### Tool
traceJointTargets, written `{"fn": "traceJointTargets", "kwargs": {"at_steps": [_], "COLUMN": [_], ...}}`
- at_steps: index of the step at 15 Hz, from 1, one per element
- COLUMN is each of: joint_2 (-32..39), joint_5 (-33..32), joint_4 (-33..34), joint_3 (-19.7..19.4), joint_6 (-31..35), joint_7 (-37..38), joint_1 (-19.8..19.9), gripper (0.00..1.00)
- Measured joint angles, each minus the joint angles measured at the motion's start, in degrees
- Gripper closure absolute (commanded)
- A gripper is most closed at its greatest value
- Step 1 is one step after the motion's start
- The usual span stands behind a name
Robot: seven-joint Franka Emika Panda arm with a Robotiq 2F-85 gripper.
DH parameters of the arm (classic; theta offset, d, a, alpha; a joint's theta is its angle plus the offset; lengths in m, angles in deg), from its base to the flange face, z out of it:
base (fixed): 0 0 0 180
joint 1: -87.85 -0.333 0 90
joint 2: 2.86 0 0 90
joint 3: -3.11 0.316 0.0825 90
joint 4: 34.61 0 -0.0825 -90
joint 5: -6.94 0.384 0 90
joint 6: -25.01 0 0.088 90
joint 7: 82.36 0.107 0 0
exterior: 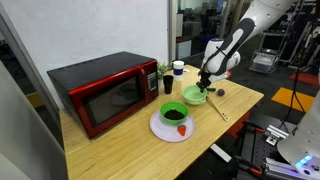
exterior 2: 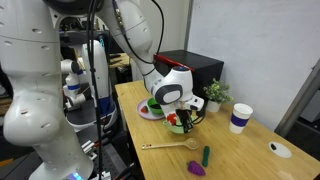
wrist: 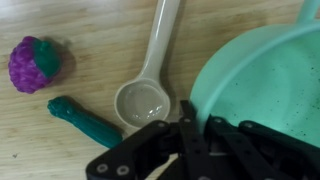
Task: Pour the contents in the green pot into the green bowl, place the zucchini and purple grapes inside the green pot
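Black fingers of the gripper (wrist: 197, 122) fill the near edge of the wrist view. They are pressed together on the thin rim of the green pot (wrist: 265, 85), so it looks pinched by its wall. The part of the pot's pale inside that shows looks bare. I can't tell whether it sits on the table (exterior: 120, 145) or hangs just above it.

Left of the pot lies a wooden spoon (wrist: 148, 100), its bowl close to the fingers. Further left is the zucchini (wrist: 84, 120), and beyond it the purple grapes (wrist: 35, 62), both flat on the wood and apart from each other. In an exterior view the green bowl (exterior: 172, 113) stands on a white plate (exterior: 160, 130), just beside the pot.

I'd judge the pot light, stiff and hollow. Held at one edge like this it will want to swing, so a firm pinch on the rim suits it. The zucchini looks hard, smooth and likely to roll, so take it across its middle. The grapes are small and knobbly, so close on the widest part.
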Motion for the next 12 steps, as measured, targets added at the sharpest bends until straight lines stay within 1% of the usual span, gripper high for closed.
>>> {"fn": "traceJointTargets", "kwargs": {"at_steps": [7,8,9,11,12], "joint_2": [0.24,0.31,0.41,0.74,0.90], "joint_5": [1.01,1.02,1.02,1.02,1.02], "joint_4": [0.00,0.00,0.00,0.00,0.00], "joint_3": [0.01,0.01,0.01,0.01,0.01], "joint_6": [0.41,0.42,0.43,0.45,0.47], "joint_7": [-0.48,-0.48,-0.48,-0.48,-0.48], "joint_1": [0.19,0.21,0.23,0.26,0.27], "gripper": [0.98,0.66,0.65,0.53,0.45]}}
